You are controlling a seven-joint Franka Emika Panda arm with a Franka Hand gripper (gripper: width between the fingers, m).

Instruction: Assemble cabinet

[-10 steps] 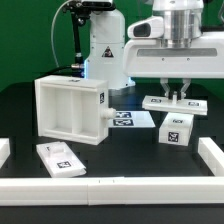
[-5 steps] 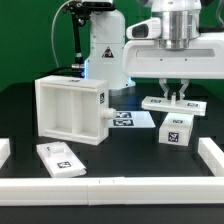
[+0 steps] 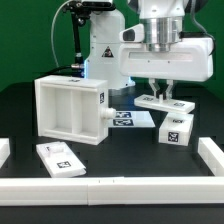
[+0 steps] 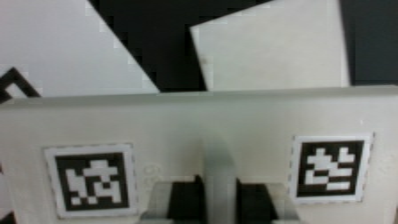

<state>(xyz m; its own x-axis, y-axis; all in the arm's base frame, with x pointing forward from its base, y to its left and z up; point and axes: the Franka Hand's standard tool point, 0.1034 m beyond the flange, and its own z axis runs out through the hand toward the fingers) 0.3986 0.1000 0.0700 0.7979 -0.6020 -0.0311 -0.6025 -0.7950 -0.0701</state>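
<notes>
The cabinet (image 3: 70, 108), a large white open box frame with a tag on its side, stands at the exterior view's left. My gripper (image 3: 158, 92) hangs at the exterior view's right, down on a flat white tagged panel (image 3: 150, 102). In the wrist view the panel (image 4: 214, 120) fills the lower part of the frame with two tags on it. My gripper (image 4: 221, 188) has its two dark fingers close together, with a thin white strip of the panel between them. The gripper is well apart from the cabinet.
A small white tagged drawer block (image 3: 173, 128) stands just in front of the gripper. Another flat tagged white part (image 3: 57, 157) lies in front of the cabinet. The marker board (image 3: 128, 119) lies between cabinet and gripper. A white rail (image 3: 110, 187) borders the table's front.
The arm and gripper have shifted toward the exterior view's left, toward the cabinet. The cabinet, the drawer block and the front part have not moved.
</notes>
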